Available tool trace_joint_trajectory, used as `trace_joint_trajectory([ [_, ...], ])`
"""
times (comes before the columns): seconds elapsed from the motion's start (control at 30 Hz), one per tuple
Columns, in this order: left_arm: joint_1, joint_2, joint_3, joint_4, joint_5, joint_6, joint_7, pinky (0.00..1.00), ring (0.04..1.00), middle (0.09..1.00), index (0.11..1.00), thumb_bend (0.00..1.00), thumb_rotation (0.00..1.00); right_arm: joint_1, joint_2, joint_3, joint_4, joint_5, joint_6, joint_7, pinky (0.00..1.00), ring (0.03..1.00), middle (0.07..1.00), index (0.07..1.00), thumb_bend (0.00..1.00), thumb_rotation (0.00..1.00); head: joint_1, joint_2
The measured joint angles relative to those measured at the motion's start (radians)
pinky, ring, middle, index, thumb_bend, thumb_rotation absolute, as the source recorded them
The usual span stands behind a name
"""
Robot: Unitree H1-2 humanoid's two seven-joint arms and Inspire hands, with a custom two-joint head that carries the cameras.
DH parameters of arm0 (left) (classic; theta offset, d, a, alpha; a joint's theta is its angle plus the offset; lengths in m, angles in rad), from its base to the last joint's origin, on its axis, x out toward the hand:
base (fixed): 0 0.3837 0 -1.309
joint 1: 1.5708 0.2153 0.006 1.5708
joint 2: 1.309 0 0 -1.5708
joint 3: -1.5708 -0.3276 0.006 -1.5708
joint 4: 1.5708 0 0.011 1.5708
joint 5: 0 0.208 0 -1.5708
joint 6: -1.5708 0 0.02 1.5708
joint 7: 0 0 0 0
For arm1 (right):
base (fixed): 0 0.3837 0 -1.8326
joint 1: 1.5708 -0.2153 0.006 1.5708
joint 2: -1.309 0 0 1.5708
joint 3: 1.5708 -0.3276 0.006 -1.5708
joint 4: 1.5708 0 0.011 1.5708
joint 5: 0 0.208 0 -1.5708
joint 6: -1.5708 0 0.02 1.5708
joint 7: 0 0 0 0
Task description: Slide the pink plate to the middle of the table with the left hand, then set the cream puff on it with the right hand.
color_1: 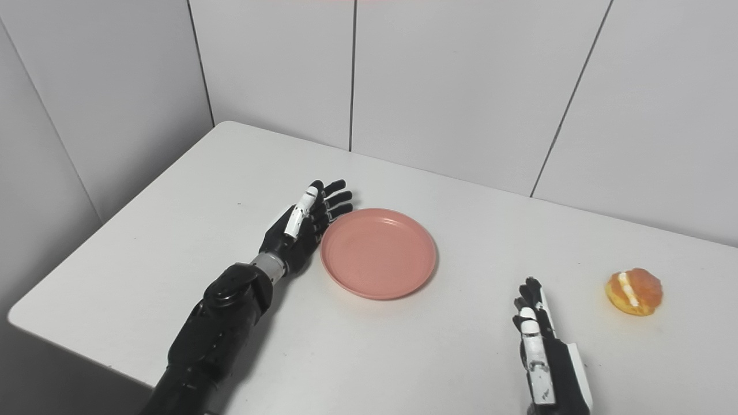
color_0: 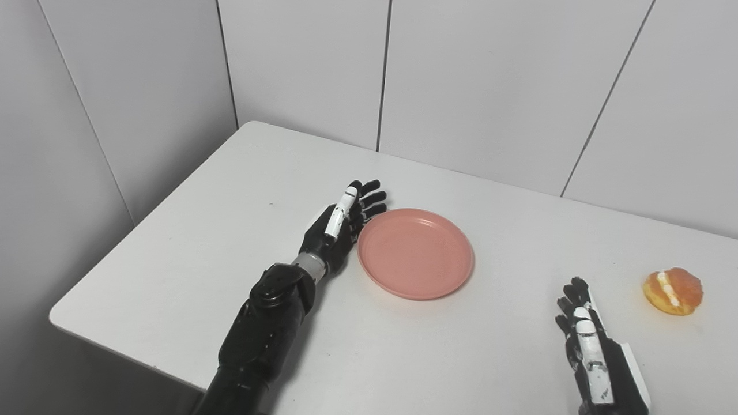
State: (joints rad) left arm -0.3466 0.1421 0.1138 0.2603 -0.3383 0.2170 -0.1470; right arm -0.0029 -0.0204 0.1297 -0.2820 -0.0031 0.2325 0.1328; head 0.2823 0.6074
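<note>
The left robot hand [color_0: 345,222], fingers spread and holding nothing, rests at the pink plate's [color_0: 415,253] left rim mid-tabletop [color_0: 190,253]. The right robot hand [color_0: 588,334] lies open, empty. The cream puff [color_0: 673,291] sits near the right edge.

One pink plate [color_0: 415,253] and one cream puff [color_0: 673,291] sit on one white worktop [color_0: 230,219]. Two robot hands show: a left robot hand [color_0: 343,225] and a right robot hand [color_0: 594,351].

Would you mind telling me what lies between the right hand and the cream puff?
Nothing: only bare white table separates the right hand from the cream puff, shown in both eye views.
</note>
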Motion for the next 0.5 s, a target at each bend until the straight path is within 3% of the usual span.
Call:
trace_joint_trajectory([
  [0.3,0.059,-0.038,-0.043,-0.084,0.000,0.009,-0.013,0.88,0.886,0.885,0.859,0.40,1.00,-0.002,0.007,0.005,-0.001,-0.013,0.001,-0.012,1.00,0.990,1.000,1.000,0.14,1.00,-0.038,0.015],
  [0.5,0.099,-0.064,-0.077,-0.162,0.007,0.061,-0.015,0.90,0.897,0.897,0.874,0.39,1.00,-0.002,0.026,0.007,-0.008,-0.029,0.015,-0.028,0.99,0.988,1.000,1.000,0.15,1.00,-0.081,0.028],
])
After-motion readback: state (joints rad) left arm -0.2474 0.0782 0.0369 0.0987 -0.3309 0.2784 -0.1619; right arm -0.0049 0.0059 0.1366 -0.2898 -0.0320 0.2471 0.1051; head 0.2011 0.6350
